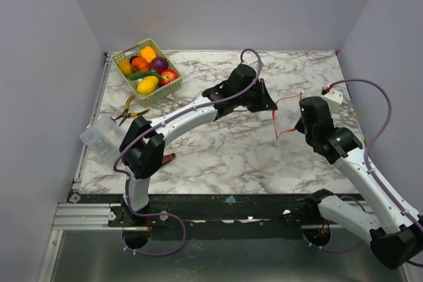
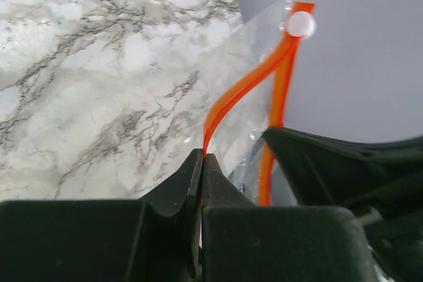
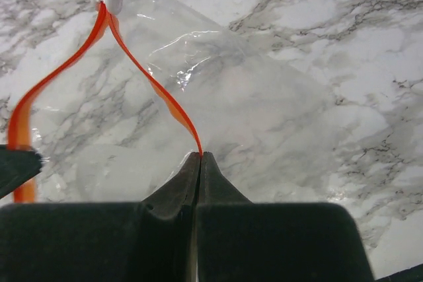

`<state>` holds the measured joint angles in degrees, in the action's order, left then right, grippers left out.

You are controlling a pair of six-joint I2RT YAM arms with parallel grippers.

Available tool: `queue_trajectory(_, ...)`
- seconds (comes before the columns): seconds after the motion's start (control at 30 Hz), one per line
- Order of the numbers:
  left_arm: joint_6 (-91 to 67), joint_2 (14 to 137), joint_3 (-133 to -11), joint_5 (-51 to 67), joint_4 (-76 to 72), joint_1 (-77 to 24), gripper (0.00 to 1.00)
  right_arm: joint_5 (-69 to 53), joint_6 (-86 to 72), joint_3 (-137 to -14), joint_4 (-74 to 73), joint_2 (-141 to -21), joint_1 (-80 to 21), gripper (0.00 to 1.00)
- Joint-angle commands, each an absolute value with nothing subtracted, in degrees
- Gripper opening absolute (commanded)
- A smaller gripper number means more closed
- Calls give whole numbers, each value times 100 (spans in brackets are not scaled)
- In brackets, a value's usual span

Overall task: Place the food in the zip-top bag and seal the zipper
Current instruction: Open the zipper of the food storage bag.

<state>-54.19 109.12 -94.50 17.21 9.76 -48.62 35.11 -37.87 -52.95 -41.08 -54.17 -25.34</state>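
Zipper (image 2: 279, 97) in left gripper (image 2: 201, 158) (right (image 3: 200, 155) too)

No writing, label, brand, number or sign can be read in any of the three views
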Motion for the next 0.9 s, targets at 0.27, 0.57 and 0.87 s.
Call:
queue_trajectory(0.27, -5100, 11166, -9510, 1503, 1333, -4913, 29, 3550, -3200, -5020, -3405, -5318, -2552, 0)
queue_trajectory(0.57, -3419, 10186, -9096, 754, 2052, -4607, 76, 3392, -3024, -4971, -3173, -5313, -2557, 0)
queue_trajectory(0.87, -2508, 9213, -8182, -112, 2046, -3227, 87, 3261, -2979, -4977, -3109, -5448, -2554, 0)
